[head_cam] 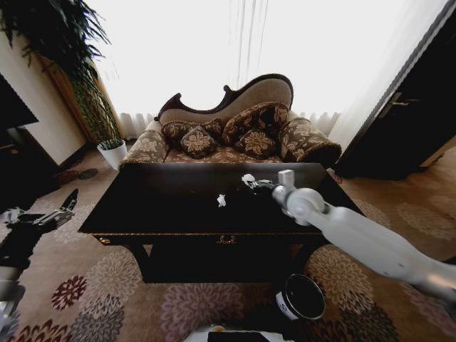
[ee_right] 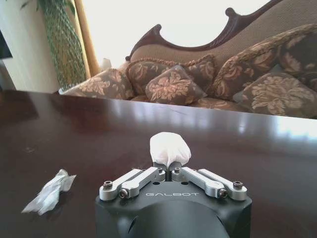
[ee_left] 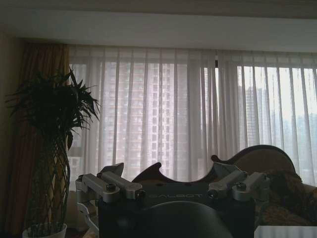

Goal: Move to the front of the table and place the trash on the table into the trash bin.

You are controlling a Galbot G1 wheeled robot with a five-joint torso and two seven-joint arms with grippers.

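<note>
Tissue wad in right gripper

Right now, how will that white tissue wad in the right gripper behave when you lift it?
The tissue wad looks crumpled and puffy, so probably very light and soft. The right gripper pinches only its lower edge, so it may flop or slip. It shouldn't roll far if dropped on the table.

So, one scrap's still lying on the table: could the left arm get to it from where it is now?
Probably not: the left gripper hangs off the table's left side, and the wrapper scrap lies mid-table.
</note>
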